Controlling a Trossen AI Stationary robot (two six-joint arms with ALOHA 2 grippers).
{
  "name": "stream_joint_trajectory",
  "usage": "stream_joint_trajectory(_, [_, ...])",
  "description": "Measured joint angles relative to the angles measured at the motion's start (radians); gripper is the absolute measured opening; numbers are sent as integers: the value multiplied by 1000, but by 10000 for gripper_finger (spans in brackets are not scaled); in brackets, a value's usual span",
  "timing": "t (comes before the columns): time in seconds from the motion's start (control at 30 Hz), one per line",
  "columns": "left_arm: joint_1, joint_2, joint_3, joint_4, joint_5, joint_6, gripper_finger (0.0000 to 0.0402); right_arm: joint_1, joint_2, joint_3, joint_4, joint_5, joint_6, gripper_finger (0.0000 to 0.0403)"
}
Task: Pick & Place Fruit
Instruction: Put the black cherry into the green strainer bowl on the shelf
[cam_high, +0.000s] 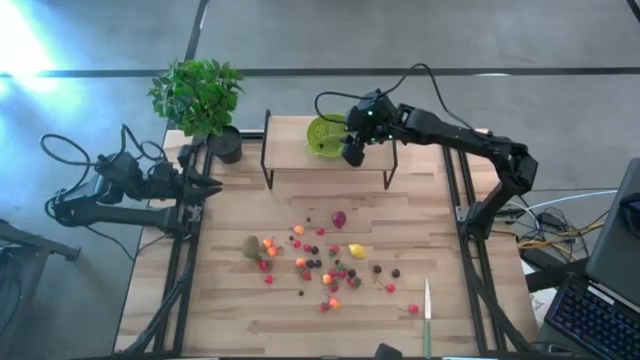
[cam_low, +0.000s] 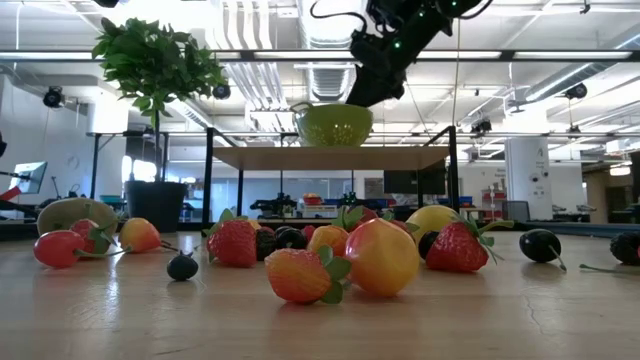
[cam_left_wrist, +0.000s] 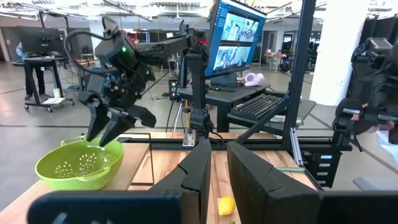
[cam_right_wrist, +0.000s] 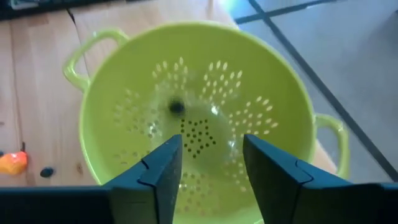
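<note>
Top-down view, my right gripper (cam_high: 352, 150) hangs over the lime-green colander (cam_high: 325, 136), which sits on a raised wooden shelf (cam_high: 290, 150) at twelve o'clock of the table (cam_high: 230, 310). My right jaws stand parted with nothing between them; through them, in my wrist view, a small dark berry (cam_right_wrist: 176, 107) lies on the perforated colander floor. The colander's two loop handles and rim show free of contact with my fingers (cam_right_wrist: 163, 171).

My left gripper (cam_high: 205, 187) waits at nine o'clock, off the table's left edge beside the black frame rail (cam_high: 183, 270); its jaws are slightly open and empty.

The fruit (cam_high: 320, 262) lies scattered across the table's centre: red strawberries, orange and yellow pieces, dark berries, with a brown kiwi (cam_high: 252, 247) at the cluster's nine o'clock side and a yellow lemon (cam_high: 356, 250) toward three o'clock. A purple-red piece (cam_high: 339, 218) sits apart at twelve o'clock of the cluster.

Open board runs along the six o'clock edge and the left half of the table. Obstacles: the shelf's black legs (cam_high: 266, 160), a potted plant (cam_high: 200, 95) at eleven o'clock, and a green-handled knife (cam_high: 427, 315) at five o'clock.
</note>
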Motion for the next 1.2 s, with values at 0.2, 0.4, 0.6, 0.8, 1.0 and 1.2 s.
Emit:
stream_joint_trajectory(0.2, [0,0,0,0,0,0,62,11,-3,65,-34,-1,23,189])
stream_joint_trajectory(0.4, [0,0,0,0,0,0,62,74,-7,132,-163,-32,-10,186])
stream_joint_trajectory(0.6, [0,0,0,0,0,0,62,181,-7,172,-270,-96,-26,162])
stream_joint_trajectory(0.8, [1,0,0,0,0,0,62,336,-7,179,-430,-97,49,135])
stream_joint_trajectory(1.0, [1,0,0,0,0,0,62,521,-7,138,-509,-72,185,108])
stream_joint_trajectory(1.2, [1,0,0,0,0,0,62,701,-7,93,-538,-25,337,80])
